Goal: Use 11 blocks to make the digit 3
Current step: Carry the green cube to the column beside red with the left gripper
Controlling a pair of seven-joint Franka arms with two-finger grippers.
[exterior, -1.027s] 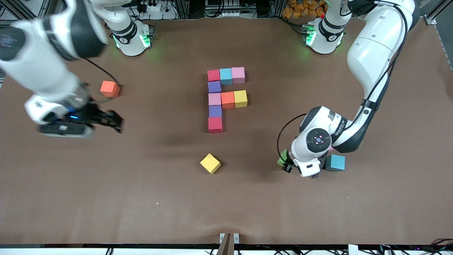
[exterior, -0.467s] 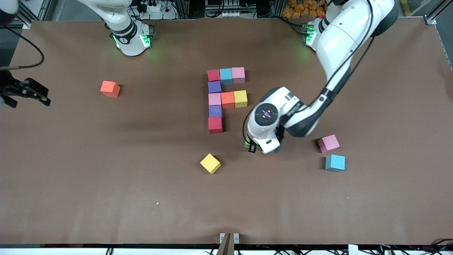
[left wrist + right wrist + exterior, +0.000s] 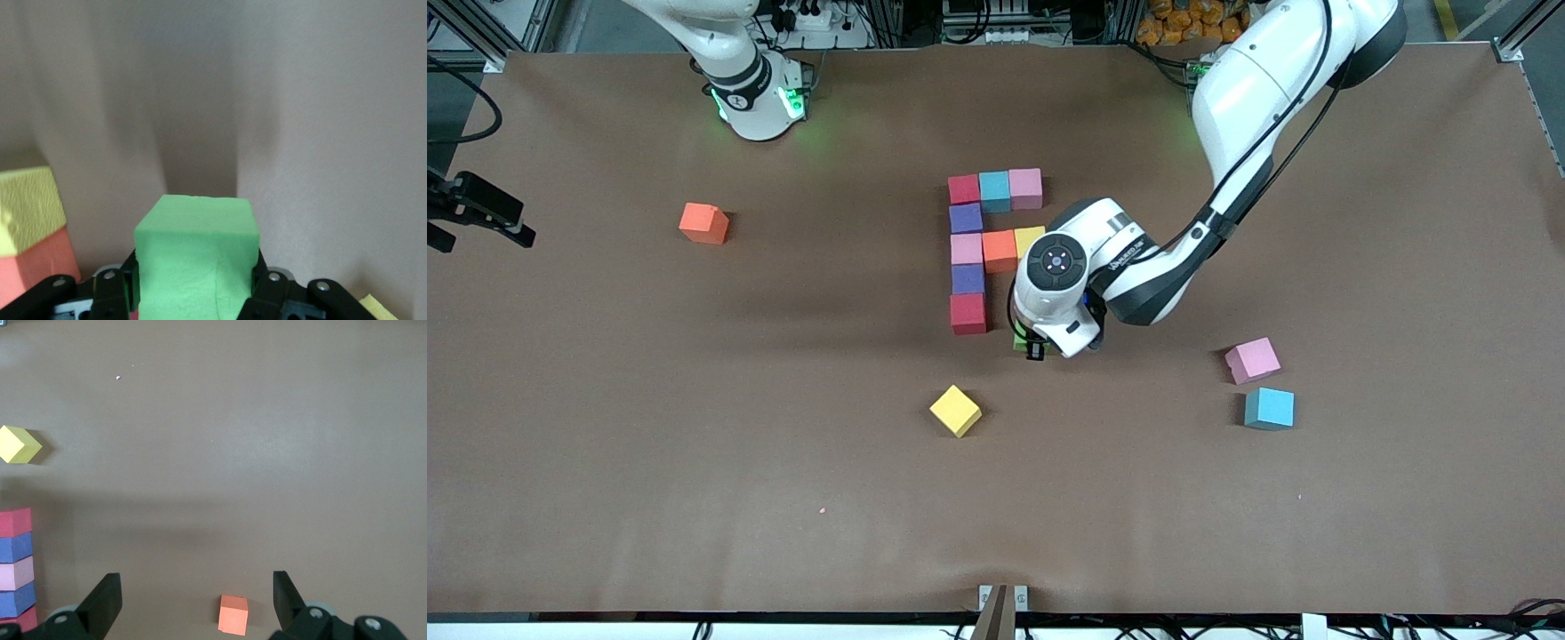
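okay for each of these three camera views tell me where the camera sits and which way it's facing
Front view: high across the table, facing both bases; shows the left arm and the right end effector at the picture's edge.
Left wrist view: on the left wrist, looking past its end effector, shut on the green block.
Right wrist view: on the right wrist, looking down between open fingers at the table.
Shared: front and right wrist views both show the lone orange block.

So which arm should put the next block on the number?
The left arm, probably. Its left hand already holds the green block just beside the red block ending the column, while the open right hand waits at the table's edge.
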